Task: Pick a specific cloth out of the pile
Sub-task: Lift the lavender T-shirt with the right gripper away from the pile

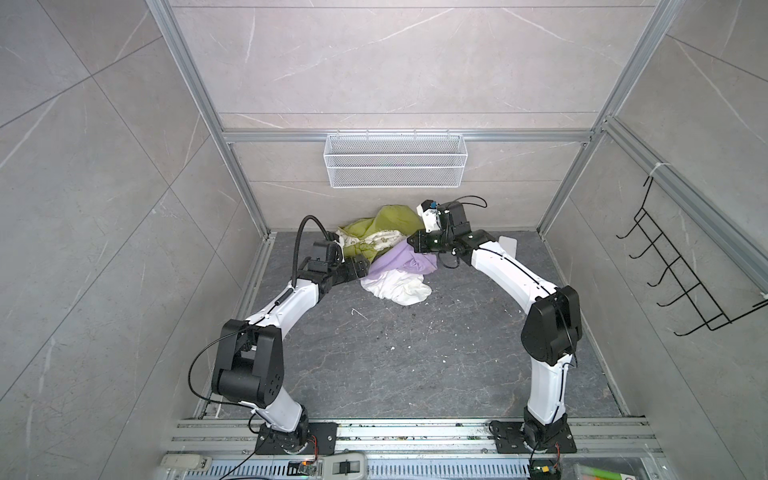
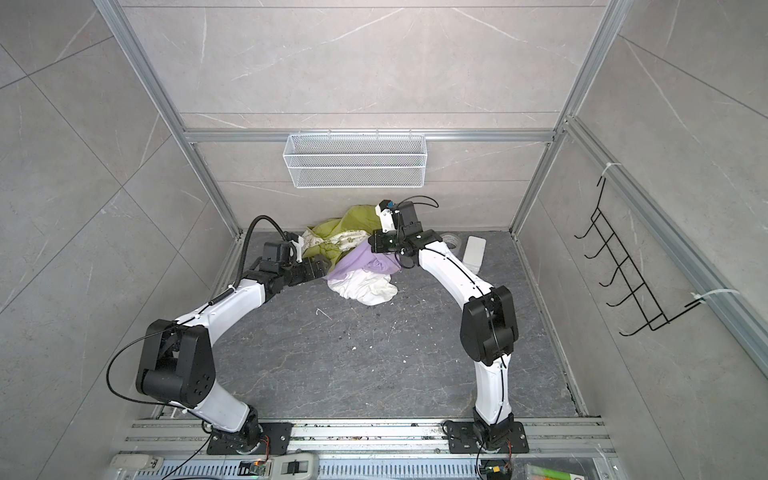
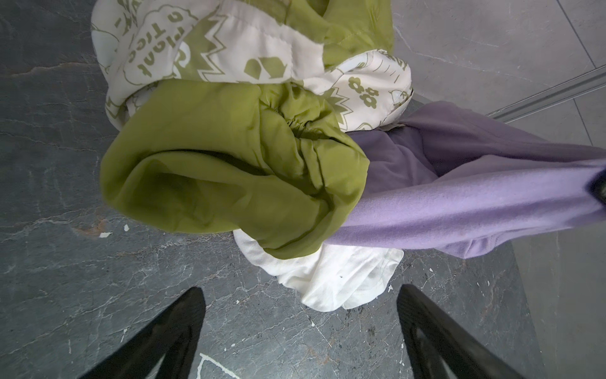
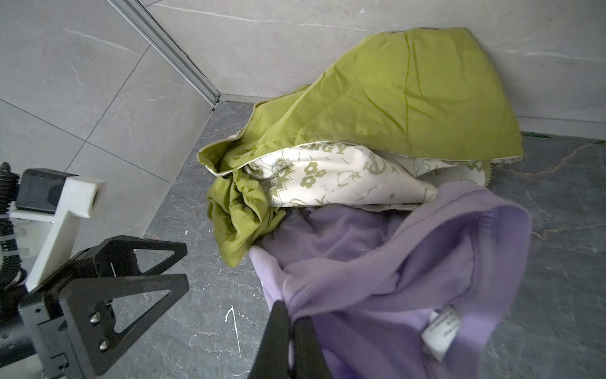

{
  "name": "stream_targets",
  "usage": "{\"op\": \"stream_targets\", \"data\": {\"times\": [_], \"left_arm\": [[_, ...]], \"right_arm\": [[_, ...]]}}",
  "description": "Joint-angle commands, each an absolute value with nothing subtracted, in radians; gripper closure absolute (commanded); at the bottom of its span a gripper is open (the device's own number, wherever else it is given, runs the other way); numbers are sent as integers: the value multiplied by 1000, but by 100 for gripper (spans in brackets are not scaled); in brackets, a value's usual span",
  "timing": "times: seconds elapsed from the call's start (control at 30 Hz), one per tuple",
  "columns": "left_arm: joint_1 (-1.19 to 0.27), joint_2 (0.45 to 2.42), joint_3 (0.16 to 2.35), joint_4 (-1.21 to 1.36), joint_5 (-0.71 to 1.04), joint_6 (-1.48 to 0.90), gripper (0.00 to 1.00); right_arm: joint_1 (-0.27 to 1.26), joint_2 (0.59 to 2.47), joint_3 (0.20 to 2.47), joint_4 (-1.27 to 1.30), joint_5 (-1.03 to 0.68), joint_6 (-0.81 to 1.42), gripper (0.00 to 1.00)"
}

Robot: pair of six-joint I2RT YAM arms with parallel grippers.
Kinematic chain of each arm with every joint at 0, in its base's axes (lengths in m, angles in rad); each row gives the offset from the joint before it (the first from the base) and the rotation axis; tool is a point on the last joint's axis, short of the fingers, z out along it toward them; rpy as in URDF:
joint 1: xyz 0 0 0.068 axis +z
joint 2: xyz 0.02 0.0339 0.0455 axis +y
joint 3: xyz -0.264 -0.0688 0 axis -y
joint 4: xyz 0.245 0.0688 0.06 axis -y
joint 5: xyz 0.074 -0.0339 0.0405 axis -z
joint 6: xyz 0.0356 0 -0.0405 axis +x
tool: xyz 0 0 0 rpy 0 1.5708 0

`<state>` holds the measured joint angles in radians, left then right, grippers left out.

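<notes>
The pile [image 1: 386, 253] is heaped at the back wall. The cloth [image 4: 410, 262], lying on the white cloth [image 1: 397, 291], is pinched at one edge by the right gripper [image 4: 290, 323]; the left gripper [image 3: 300, 315] is held wide, empty. Extraction appears underway; a lift away is called for next.

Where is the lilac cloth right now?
In both top views the lilac cloth lies mid-pile near the back wall, over the white cloth and beside the olive-green cloth, its edge pinched by the right gripper.
</notes>
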<state>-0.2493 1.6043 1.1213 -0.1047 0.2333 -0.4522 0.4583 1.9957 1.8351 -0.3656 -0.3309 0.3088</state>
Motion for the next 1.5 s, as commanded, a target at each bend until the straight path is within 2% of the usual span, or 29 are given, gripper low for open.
{"op": "stream_targets", "data": {"times": [0.0, 0.8, 1.47], "left_arm": [[-252, 1552, 1114, -98, 212, -414, 6], [-216, 1442, 1031, -107, 172, -374, 5], [-212, 1436, 1054, -127, 169, -360, 5]], "right_arm": [[466, 1930, 1855, -337, -345, 328, 100], [495, 1880, 1883, -280, -414, 337, 100], [502, 1882, 1849, -28, -525, 325, 100]]}}
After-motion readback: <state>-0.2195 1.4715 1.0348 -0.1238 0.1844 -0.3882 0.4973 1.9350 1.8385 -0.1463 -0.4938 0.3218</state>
